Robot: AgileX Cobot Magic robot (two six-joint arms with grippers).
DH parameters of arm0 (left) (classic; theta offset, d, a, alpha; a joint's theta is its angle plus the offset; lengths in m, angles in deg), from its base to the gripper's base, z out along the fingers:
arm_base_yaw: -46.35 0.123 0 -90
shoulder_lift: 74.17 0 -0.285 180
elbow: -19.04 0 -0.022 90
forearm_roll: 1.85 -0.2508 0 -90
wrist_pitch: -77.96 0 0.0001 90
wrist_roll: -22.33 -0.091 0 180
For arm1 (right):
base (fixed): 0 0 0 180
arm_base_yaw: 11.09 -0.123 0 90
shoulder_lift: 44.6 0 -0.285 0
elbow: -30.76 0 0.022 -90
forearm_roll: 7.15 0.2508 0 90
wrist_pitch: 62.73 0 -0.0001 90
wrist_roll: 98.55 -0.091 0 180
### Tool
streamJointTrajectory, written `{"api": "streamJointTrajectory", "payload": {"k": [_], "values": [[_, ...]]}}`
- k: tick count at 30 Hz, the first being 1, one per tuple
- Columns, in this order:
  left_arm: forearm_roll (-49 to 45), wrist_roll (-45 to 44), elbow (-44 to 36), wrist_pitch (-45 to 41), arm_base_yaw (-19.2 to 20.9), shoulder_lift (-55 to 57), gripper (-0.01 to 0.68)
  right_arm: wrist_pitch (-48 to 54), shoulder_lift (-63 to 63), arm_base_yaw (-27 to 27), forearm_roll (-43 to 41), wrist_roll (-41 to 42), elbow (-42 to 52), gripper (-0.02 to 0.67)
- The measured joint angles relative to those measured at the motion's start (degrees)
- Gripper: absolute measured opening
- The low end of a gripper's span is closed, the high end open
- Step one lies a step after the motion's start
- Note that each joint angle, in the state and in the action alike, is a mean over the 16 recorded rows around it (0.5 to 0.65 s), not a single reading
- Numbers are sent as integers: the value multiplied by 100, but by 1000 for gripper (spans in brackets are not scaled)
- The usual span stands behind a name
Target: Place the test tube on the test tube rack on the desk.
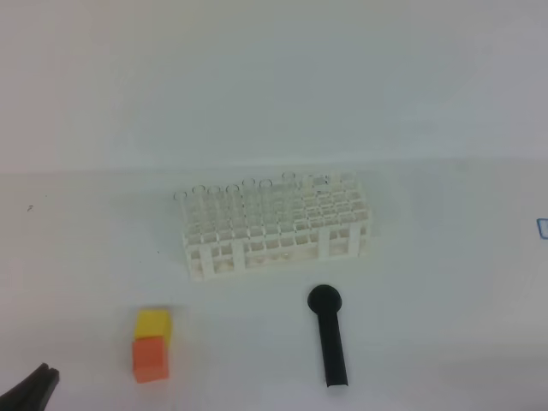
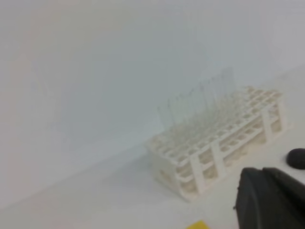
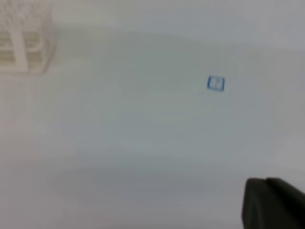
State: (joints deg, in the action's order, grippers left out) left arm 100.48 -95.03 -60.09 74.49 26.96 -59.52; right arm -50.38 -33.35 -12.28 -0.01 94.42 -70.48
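The white test tube rack stands in the middle of the desk; the left wrist view shows it too, as rack. Several clear test tubes stand upright in its back rows, faint against the white wall, tubes. I cannot tell one from another, and no tube lies loose or sits in a gripper. My left gripper is at the bottom left corner, shut and empty, far from the rack. Only a dark edge of my right gripper shows, in its own wrist view, holding nothing.
A black round-headed stick lies in front of the rack. A yellow block touches an orange block at the front left. A small blue square mark is on the desk at the right, mark.
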Motion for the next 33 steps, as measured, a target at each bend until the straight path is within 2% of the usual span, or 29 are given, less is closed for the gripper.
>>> {"api": "streamJointTrajectory", "payload": {"k": [3,7,13,18,25,33], "values": [[-322,256,2,-106,322,37,-1,392,-179,107,8,21,-6,-1],[-1232,1168,3,-401,885,76,-1,742,-365,214,54,12,-13,-1],[-3217,3559,4,-856,1723,40,-1,840,-412,250,178,-17,-21,-1],[-4625,5541,3,-940,2231,3,-1,847,-412,250,254,-24,-22,-1],[-6052,7850,2,-567,2539,-44,-1,848,-412,250,271,-24,-22,-1],[-7790,10044,2,-598,2547,-292,-1,853,-412,252,282,-24,-22,-1]]}}
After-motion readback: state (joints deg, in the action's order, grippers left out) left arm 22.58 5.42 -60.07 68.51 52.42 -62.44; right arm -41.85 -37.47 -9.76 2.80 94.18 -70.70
